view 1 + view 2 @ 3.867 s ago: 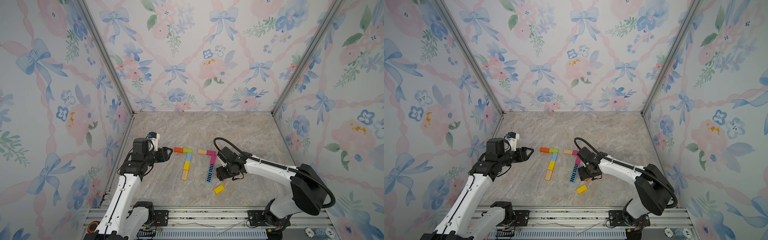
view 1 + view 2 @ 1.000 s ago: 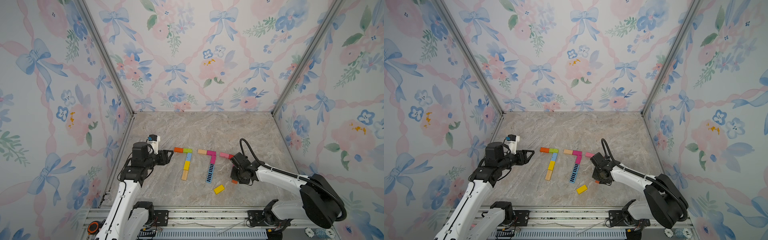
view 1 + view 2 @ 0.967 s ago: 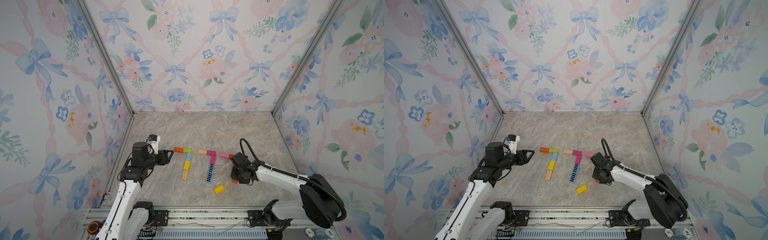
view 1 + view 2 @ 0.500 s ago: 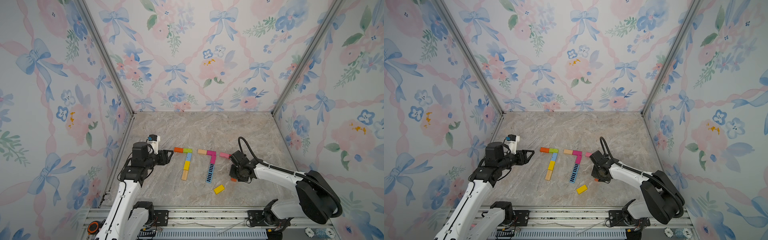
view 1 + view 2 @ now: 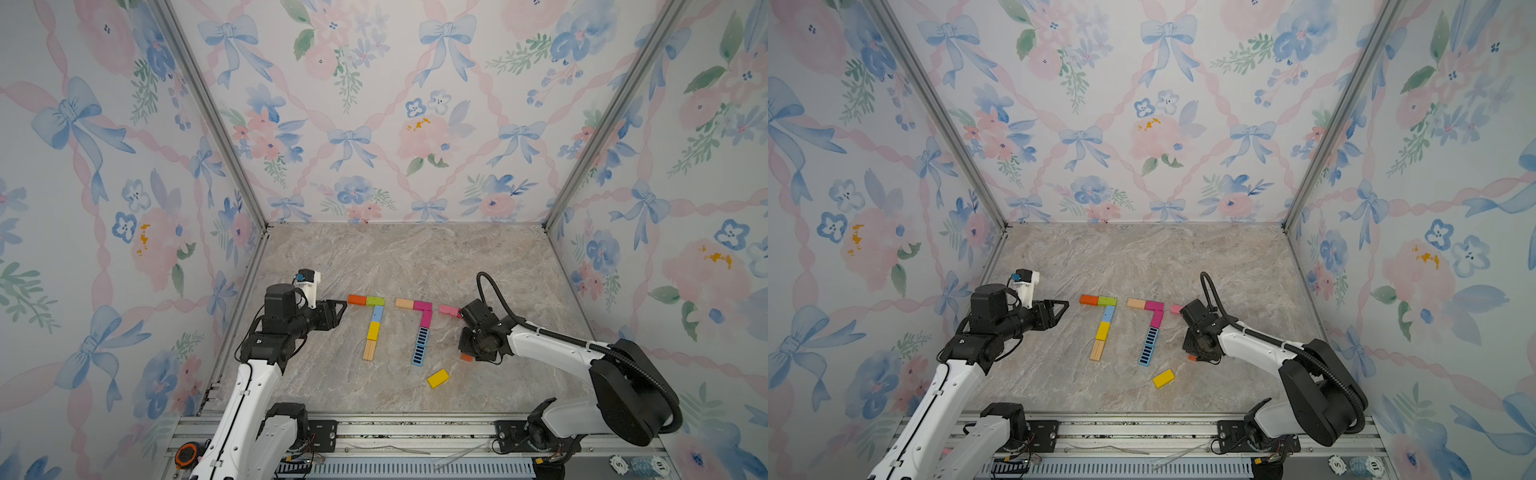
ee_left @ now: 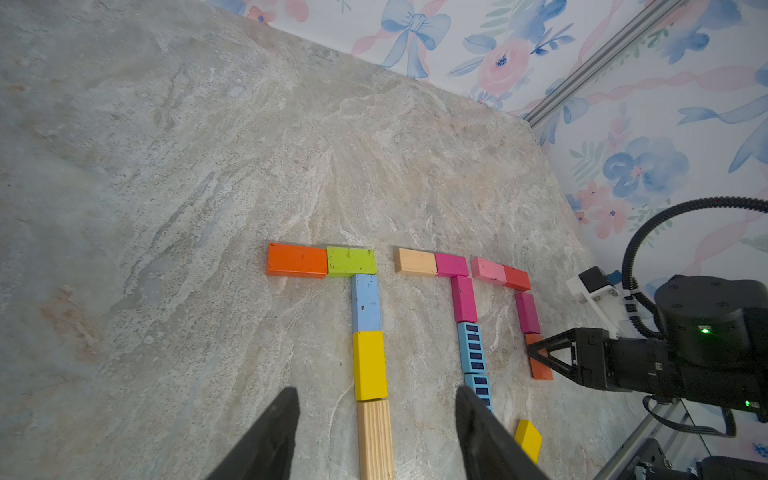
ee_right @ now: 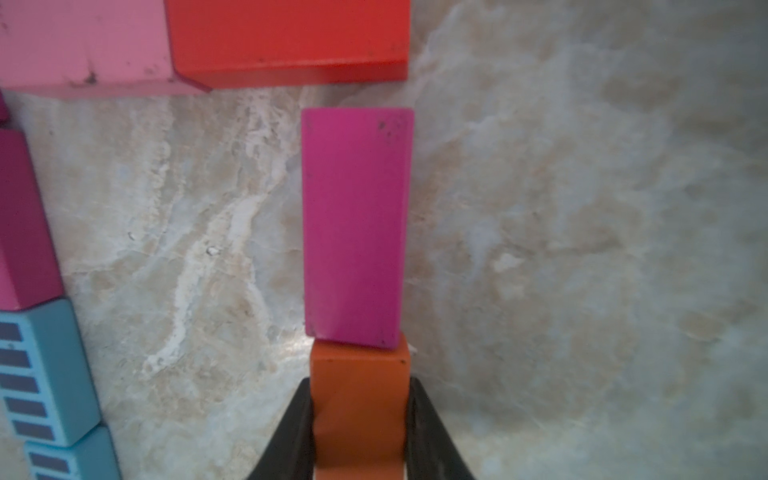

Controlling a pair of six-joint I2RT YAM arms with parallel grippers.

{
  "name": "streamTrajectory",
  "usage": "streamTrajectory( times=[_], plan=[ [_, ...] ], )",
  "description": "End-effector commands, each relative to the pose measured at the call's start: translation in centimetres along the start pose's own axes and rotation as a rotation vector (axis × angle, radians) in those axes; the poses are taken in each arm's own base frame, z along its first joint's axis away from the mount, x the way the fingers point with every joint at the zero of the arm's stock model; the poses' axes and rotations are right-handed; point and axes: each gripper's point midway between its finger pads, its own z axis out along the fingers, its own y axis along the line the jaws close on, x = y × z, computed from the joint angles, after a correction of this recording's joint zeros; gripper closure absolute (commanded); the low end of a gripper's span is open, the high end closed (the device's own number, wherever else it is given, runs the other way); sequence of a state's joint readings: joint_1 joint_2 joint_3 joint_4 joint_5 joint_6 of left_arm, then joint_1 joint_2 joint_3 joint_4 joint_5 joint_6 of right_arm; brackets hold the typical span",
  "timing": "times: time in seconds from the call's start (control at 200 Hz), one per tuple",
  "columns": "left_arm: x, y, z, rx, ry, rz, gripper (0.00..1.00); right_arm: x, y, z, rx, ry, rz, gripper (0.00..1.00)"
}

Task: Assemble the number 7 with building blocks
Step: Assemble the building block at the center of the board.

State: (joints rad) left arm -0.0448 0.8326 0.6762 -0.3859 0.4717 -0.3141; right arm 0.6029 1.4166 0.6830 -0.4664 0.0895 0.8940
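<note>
Jaws of the right gripper (image 7: 360, 386) clamp the orange block (image 7: 359, 407) by its long sides in the right wrist view. Its long axis lines up with the magenta block (image 7: 355, 224), far end touching it and pointing at the red block (image 7: 286, 37), so a skewed release could swing it off line or shove the magenta block. In the left wrist view the left gripper (image 6: 376, 392) stands released and empty, and the orange block ends the stem of the 3rd 7 (image 6: 525, 311). In both top views the right arm hides all but its near end (image 5: 466, 357) (image 5: 1192, 357).
</note>
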Motion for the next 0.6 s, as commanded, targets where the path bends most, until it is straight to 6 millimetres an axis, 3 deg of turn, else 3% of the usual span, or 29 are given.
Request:
streamTrajectory(
  times=[0.0,0.38,0.595],
  plan=[
    [0.2,0.3,0.3,-0.002,0.002,0.003,0.37,0.5,-0.9,1.0,0.043,0.03,-0.006,0.66],
    [0.2,0.3,0.3,-0.001,0.001,0.003,0.37,0.6,-1.4,1.1,0.056,0.035,-0.002,0.5],
    [0.4,-0.5,0.4,0.036,0.017,0.018,0.37,0.2,-1.6,0.0,0.042,0.011,0.006,0.39]
  ],
)
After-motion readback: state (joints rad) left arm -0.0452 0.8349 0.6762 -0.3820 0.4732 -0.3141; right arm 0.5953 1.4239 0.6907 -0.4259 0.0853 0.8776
